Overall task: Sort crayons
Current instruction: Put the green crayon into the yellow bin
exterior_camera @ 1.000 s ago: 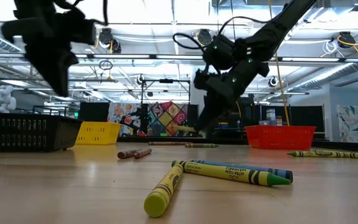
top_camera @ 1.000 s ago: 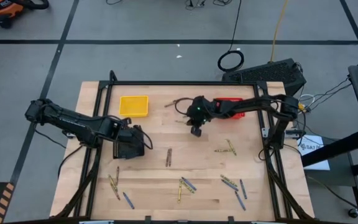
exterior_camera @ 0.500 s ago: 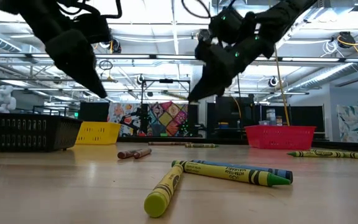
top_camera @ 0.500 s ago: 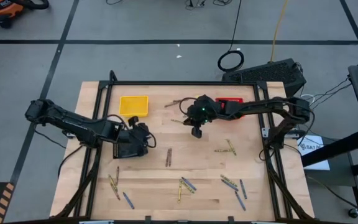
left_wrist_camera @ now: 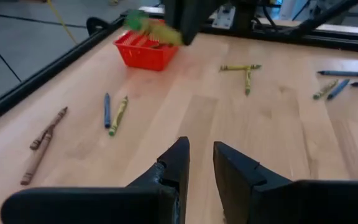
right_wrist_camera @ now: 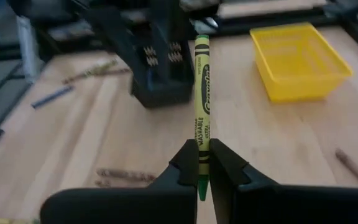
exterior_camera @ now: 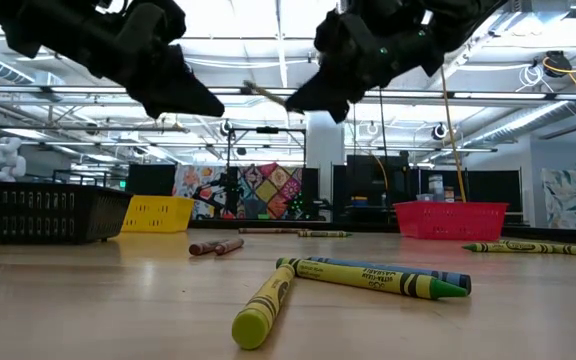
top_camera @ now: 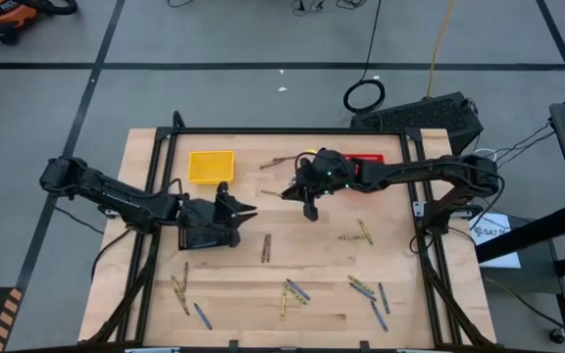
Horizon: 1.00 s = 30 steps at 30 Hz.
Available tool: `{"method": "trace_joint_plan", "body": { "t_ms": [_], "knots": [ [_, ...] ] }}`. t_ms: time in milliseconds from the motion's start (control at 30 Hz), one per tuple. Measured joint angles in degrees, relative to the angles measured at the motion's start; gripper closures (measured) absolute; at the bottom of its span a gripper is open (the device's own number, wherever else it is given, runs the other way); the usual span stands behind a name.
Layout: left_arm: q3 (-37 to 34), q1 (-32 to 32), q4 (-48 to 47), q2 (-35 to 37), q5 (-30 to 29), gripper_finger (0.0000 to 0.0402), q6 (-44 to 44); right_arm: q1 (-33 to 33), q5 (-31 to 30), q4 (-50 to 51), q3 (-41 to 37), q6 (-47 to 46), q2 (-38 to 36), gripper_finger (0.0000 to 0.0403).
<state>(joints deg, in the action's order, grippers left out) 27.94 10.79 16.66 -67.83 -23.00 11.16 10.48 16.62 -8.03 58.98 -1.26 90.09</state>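
Sorting barely begun: right gripper [right_wrist_camera: 202,163] clamps a green crayon [right_wrist_camera: 202,93] aloft, yellow basket [right_wrist_camera: 300,61] ahead; left gripper [left_wrist_camera: 200,163] part-open, empty; many crayons [top_camera: 292,291] lie unsorted.

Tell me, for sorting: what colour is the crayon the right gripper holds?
Green crayon, clearest in the right wrist view.
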Motion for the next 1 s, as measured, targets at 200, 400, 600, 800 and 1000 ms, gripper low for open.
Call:
{"method": "trace_joint_plan", "body": {
  "t_ms": [200,400,600,800,1000],
  "knots": [
    [0.0,-2.4,2.4,0.0,0.0,0.0325,-0.2,-1.3,0.1,-4.2,0.0,0.0,0.0,0.0403],
    [0.0,-4.5,8.3,0.0,3.7,0.0325,-2.7,-2.4,0.2,-8.3,0.0,0.3,0.0,0.0403],
    [0.0,-6.4,14.8,0.0,9.8,0.0325,-2.9,-2.4,0.1,-11.3,0.0,0.5,0.0,0.0403],
    [0.0,-7.6,18.5,0.0,10.8,0.0325,-2.7,-2.4,0.2,-12.8,0.0,0.9,0.0,0.0403],
    [0.0,-9.0,22.1,0.0,12.9,0.0325,-2.6,-2.4,0.2,-14.3,0.0,0.9,0.0,0.0403]
  ]
}}
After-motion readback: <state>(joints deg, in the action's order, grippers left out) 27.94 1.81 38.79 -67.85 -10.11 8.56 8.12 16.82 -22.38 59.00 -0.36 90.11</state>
